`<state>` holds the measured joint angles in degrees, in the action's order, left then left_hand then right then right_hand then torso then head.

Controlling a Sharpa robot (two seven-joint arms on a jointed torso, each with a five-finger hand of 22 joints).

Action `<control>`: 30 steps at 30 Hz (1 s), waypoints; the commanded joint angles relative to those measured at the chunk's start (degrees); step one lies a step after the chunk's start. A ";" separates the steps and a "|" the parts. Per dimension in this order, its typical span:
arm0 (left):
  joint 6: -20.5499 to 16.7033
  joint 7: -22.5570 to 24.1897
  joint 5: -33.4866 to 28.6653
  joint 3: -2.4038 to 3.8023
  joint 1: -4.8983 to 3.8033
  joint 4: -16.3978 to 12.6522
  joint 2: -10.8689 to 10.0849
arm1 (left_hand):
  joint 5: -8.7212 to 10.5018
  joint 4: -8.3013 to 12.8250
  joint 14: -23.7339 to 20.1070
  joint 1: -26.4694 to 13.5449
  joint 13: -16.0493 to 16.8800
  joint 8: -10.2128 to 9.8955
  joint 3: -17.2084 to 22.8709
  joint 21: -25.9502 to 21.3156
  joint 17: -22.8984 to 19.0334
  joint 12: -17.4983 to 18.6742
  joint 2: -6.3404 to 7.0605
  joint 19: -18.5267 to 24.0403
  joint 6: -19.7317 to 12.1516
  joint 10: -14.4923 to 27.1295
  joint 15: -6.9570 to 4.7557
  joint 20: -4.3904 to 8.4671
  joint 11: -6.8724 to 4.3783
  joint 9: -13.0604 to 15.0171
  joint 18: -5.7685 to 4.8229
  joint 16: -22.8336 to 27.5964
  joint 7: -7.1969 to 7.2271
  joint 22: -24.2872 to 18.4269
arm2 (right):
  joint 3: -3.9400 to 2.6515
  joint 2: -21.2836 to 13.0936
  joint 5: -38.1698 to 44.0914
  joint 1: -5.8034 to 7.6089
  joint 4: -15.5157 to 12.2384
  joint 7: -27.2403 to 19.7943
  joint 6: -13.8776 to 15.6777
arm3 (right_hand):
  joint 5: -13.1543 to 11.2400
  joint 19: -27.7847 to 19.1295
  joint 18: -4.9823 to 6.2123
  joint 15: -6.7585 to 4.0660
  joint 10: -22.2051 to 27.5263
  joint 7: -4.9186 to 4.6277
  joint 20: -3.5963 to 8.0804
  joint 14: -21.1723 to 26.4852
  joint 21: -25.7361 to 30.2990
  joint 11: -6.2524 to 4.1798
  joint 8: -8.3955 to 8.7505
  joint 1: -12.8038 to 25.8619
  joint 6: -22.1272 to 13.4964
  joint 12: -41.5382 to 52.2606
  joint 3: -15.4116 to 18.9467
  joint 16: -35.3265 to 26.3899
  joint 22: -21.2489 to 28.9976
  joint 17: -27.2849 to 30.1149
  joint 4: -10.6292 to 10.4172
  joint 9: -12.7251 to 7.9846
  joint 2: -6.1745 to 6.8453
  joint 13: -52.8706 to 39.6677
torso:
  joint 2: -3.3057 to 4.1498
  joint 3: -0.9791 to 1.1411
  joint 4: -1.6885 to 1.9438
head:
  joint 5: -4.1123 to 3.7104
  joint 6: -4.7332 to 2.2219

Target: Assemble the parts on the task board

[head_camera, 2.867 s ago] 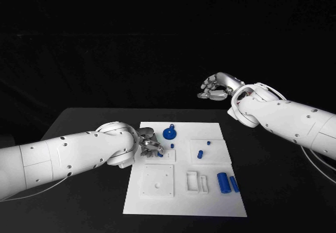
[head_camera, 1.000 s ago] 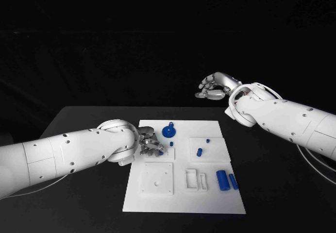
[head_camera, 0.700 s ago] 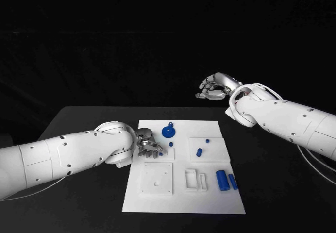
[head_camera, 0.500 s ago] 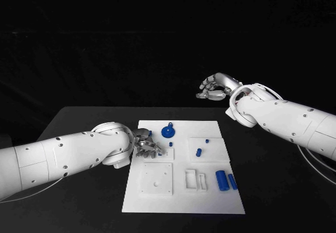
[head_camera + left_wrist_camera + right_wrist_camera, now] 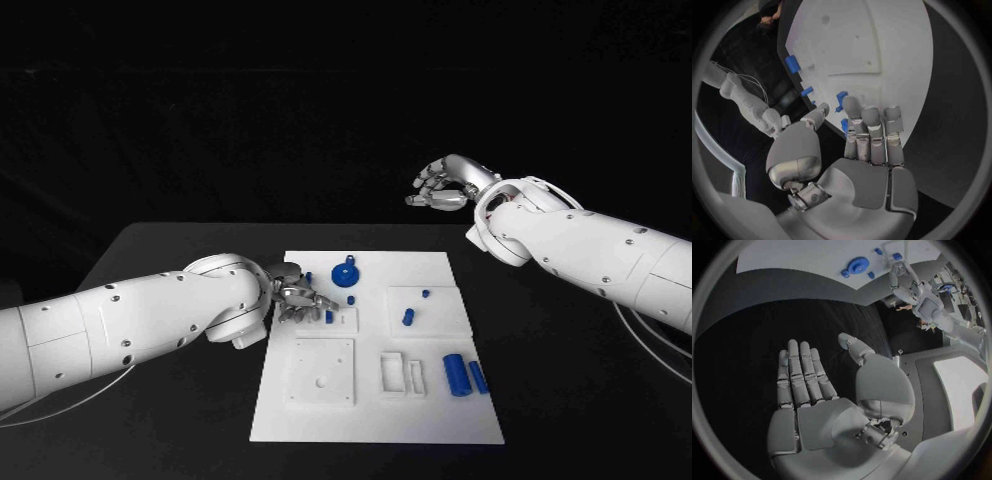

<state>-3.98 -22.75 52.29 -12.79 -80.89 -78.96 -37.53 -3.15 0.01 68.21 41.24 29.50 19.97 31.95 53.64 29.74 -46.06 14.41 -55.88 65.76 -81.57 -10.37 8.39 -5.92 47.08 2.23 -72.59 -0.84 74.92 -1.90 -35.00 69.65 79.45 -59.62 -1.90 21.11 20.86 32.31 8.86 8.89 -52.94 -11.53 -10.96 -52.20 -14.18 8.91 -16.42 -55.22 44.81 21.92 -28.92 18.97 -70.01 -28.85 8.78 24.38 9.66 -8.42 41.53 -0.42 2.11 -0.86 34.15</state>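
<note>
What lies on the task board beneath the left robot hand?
Beneath the left robot hand, on the white task board, small blue parts show beside its fingers. Whatever sits directly under the palm is covered, so it cannot be told.

Left hand (image 5: 299, 299): withdrawn a little toward the task board's (image 5: 433, 420) left edge, away from the small blue part (image 5: 329, 317) in the left raised block over which its fingers were earlier bent. Fingers still bent with nothing between them, as seen in the left wrist view (image 5: 870, 132); fingertips just beside that part, which is more fully uncovered than before.

Right hand (image 5: 444, 185): shifted very slightly, held raised beyond the board's far edge.
</note>
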 commanded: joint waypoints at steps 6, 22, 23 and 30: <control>0.57 0.67 -3.93 3.28 -0.10 0.36 -0.92 | -0.08 1.55 -1.42 2.64 -0.55 -1.40 -1.80 -1.15 -0.63 0.64 -2.43 1.62 -1.76 1.65 0.29 6.50 0.85 -0.66 -0.02 0.83 -0.50 0.31 | -0.02 -0.12 -0.89 -0.05 0.02 -0.31 0.22 | 0.06 -0.36 0.00 -0.04 0.20 -0.59 -0.05 0.42 0.27 0.35 0.07 0.03 -0.50 -0.21 0.25 -0.31 -0.07 0.08 0.03 -0.07 0.50 0.09 | 0.01 0.10 0.09 | 0.11 -0.39; 5.45 0.27 -2.04 5.14 -2.00 13.81 3.77 | -0.34 3.31 -1.41 4.04 -0.96 -3.28 -4.63 -1.96 -1.21 0.73 -4.67 1.63 -3.94 2.11 0.63 6.38 1.47 -1.72 -0.24 1.23 -1.12 0.07 | -0.02 -0.24 -1.18 -0.11 -0.11 0.03 0.32 | 0.10 -0.38 0.02 -0.03 0.19 -0.60 -0.07 0.42 0.31 0.36 0.07 -0.01 -0.51 -0.21 0.22 -0.32 -0.11 0.10 -0.02 -0.10 0.46 0.19 | 0.19 0.12 -0.30 | 0.21 -0.83; 5.52 0.30 -1.73 5.15 -2.10 14.41 4.03 | -0.24 3.36 -1.46 4.06 -1.00 -3.50 -4.78 -2.04 -1.25 0.75 -4.57 1.67 -4.29 2.19 0.67 6.36 1.55 -1.83 -0.26 1.27 -1.22 0.06 | -0.02 -0.24 -1.18 -0.11 -0.14 0.03 0.33 | 0.10 -0.38 0.02 -0.03 0.19 -0.60 -0.07 0.42 0.31 0.36 0.06 -0.01 -0.51 -0.21 0.22 -0.32 -0.12 0.10 -0.02 -0.10 0.46 0.20 | 0.23 0.12 -0.34 | 0.25 -0.85; 7.04 0.88 1.99 5.15 -2.42 19.30 6.38 | -0.02 2.99 -1.98 3.99 -1.22 -4.51 -5.13 -2.54 -1.50 0.96 -3.80 2.07 -5.68 2.76 1.02 6.19 2.05 -2.57 -0.38 1.59 -1.74 -0.03 | -0.02 -0.26 -1.24 -0.11 -0.44 0.05 0.48 | 0.10 -0.39 0.02 -0.03 0.19 -0.60 -0.08 0.43 0.33 0.36 0.06 0.00 -0.51 -0.21 0.22 -0.33 -0.13 0.11 -0.04 -0.10 0.47 0.23 | 0.23 0.08 -0.26 | 0.29 -0.72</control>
<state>0.80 -22.66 51.48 -7.69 -83.13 -60.11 -31.48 -3.37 3.10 66.43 45.32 28.34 15.70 26.99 51.46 28.29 -45.31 10.33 -54.04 60.34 -79.07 -9.49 7.79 -3.93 44.56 2.21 -71.21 -2.53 74.90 -1.91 -35.24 68.45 79.34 -59.88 -1.77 21.26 20.86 32.32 8.86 8.88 -52.94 -11.50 -10.95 -52.21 -14.18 8.91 -16.42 -55.22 44.84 21.90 -28.92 18.97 -70.05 -28.81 8.79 24.37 9.66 -8.24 41.75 -0.33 1.85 -0.70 33.34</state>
